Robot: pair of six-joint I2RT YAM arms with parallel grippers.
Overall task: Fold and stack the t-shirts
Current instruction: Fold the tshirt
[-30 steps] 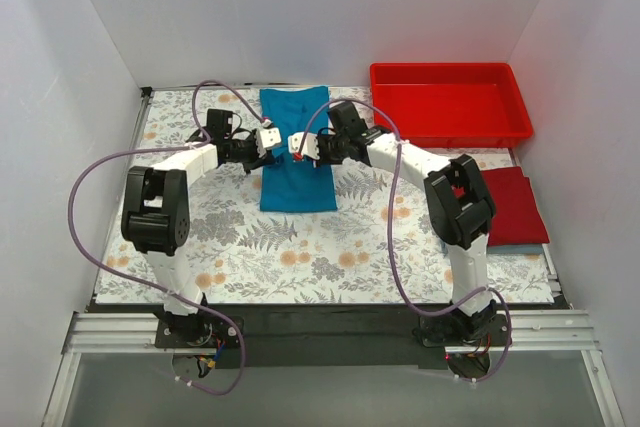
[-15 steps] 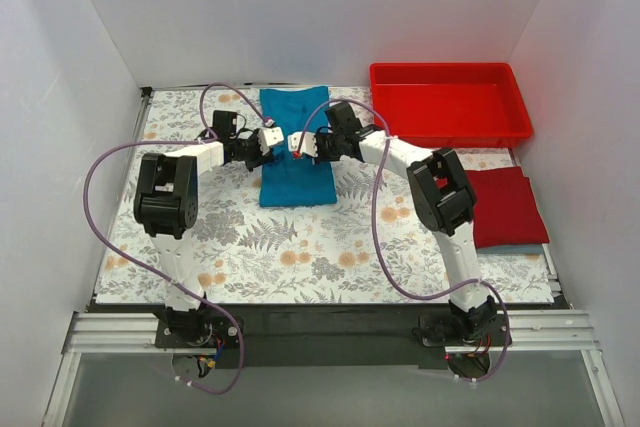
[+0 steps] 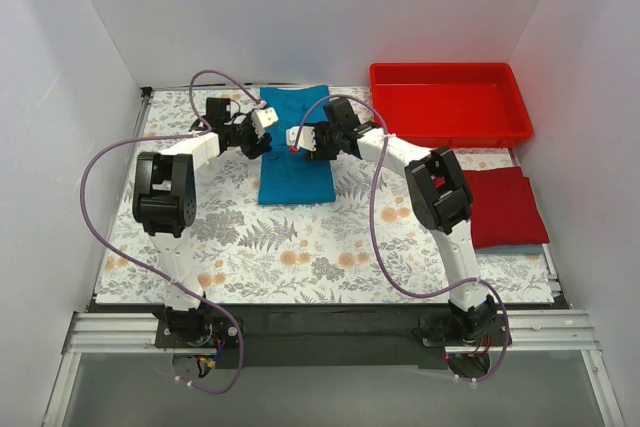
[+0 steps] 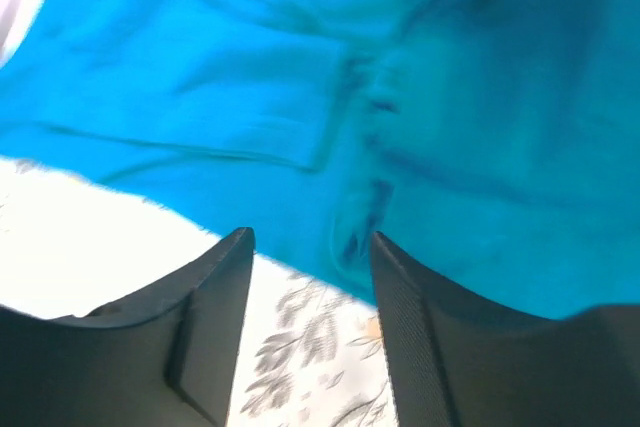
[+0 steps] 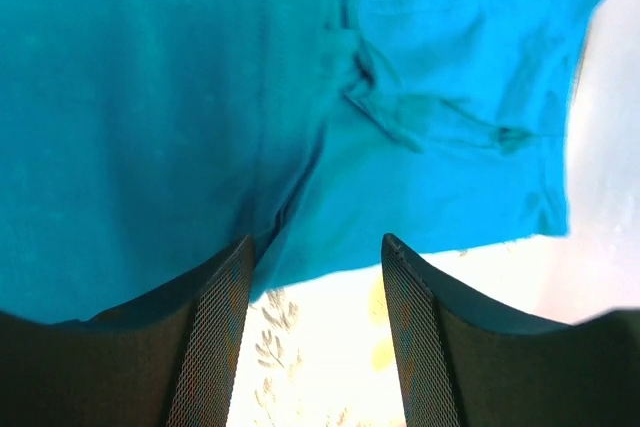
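A teal-blue t-shirt [image 3: 297, 169] lies as a long folded strip at the middle back of the table. My left gripper [image 3: 262, 119] hovers at its left edge and my right gripper [image 3: 295, 137] over its upper middle. Both are open and hold nothing. In the left wrist view the teal cloth [image 4: 450, 97] fills the top, with bare floral tablecloth between the fingers [image 4: 215, 317] of that gripper [image 4: 312, 247]. The right wrist view shows the same: teal cloth [image 5: 150, 97] above the open gripper [image 5: 317, 247]. A folded red t-shirt [image 3: 508, 207] lies at the right on a bluish one [image 3: 522, 245].
A rigid red plastic tray [image 3: 450, 119] stands at the back right, next to the teal shirt. White walls close in the table on three sides. Purple cables loop off both arms. The floral tablecloth [image 3: 300, 247] covers the table.
Both grippers went from shut to open and let go of the teal shirt. Both arms shifted toward the back of the table, the left gripper most.
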